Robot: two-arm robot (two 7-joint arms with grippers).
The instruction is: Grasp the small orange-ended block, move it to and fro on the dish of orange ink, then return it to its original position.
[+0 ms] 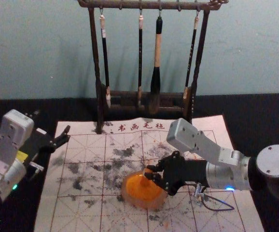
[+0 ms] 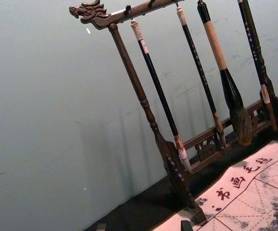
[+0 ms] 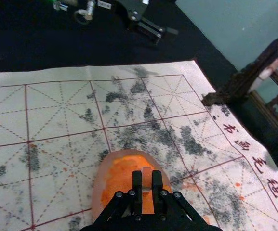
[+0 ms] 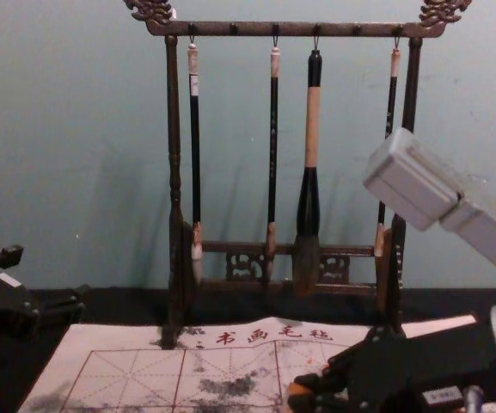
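Note:
My right gripper (image 1: 151,175) reaches in over the dish of orange ink (image 1: 140,194), its fingers closed on the small block (image 1: 147,171). In the right wrist view, the pale block (image 3: 147,179) is pinched between the tips of the right gripper (image 3: 147,185), over the orange ink dish (image 3: 122,168). Whether its lower end touches the ink cannot be told. An orange end of the block (image 4: 298,391) shows at the fingertips in the chest view. My left gripper (image 1: 52,126) is parked, open, by the mat's left edge; its fingertips (image 2: 186,225) show in the left wrist view.
A white calligraphy mat (image 1: 88,212) with red grid lines and grey ink smudges lies under the dish on a black table. Behind it stands a dark wooden rack (image 1: 98,58) with hanging brushes (image 4: 308,146).

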